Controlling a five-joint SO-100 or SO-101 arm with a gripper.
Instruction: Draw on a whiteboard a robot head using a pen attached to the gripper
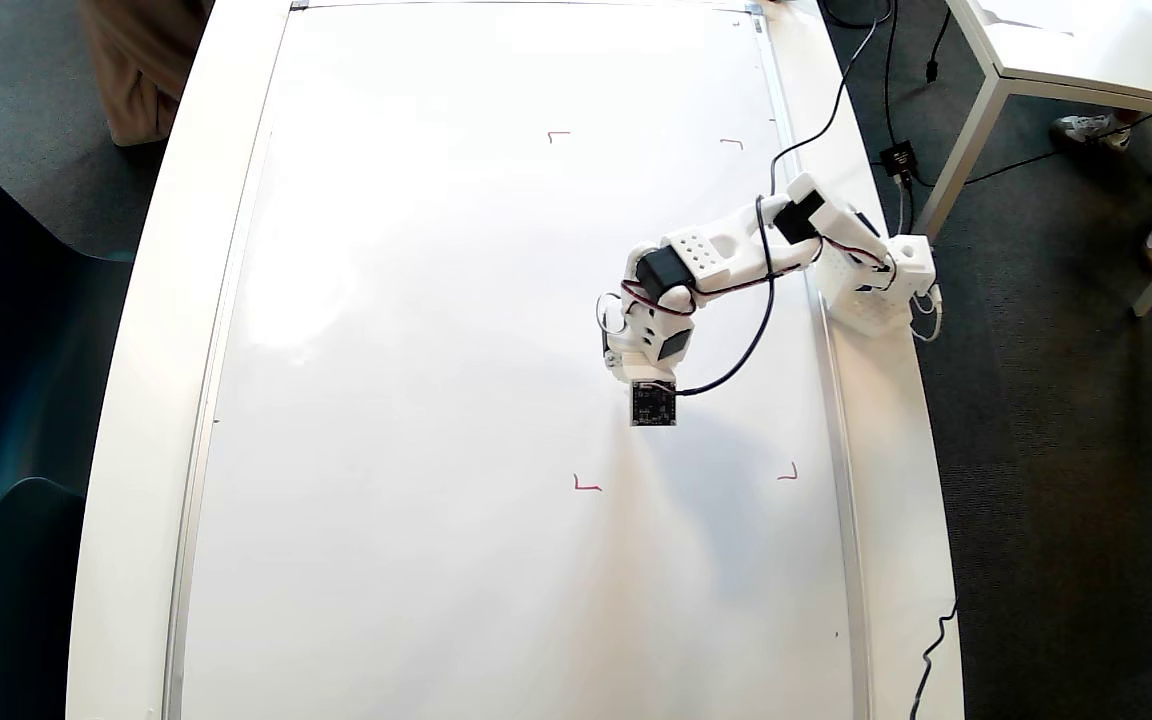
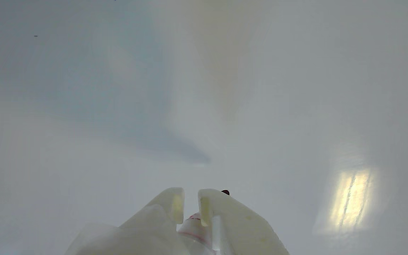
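Four tiny red corner marks [image 1: 587, 485] were all the ink visible on the large glossy white whiteboard with its thin silver frame [image 1: 416, 400]; no robot head had been drawn between them yet, so the work looked barely begun. In the overhead view the small white plastic arm with black servo blocks [image 1: 736, 255] reached in from the board's right edge, and its gripper [image 1: 636, 375] hung over the marked area, nearer the lower two marks, with a small black camera board [image 1: 654, 403] fixed to it.

In the wrist view the gripper [image 2: 190, 205] showed two pale fingers with only a narrow slot between them, pinching the slim white pen with a red band [image 2: 197, 228] low in that slot. A dark speck beside the right finger may have been the pen's tip, though this was too small to be sure. Whether the tip touched the board could not be told.

The pen looked light and stiff, smooth-barrelled, so it could likely slip or twist under sideways drag; a grip close to the tip seemed best. The board seemed hard and slick, calling for gentle, even pressure.
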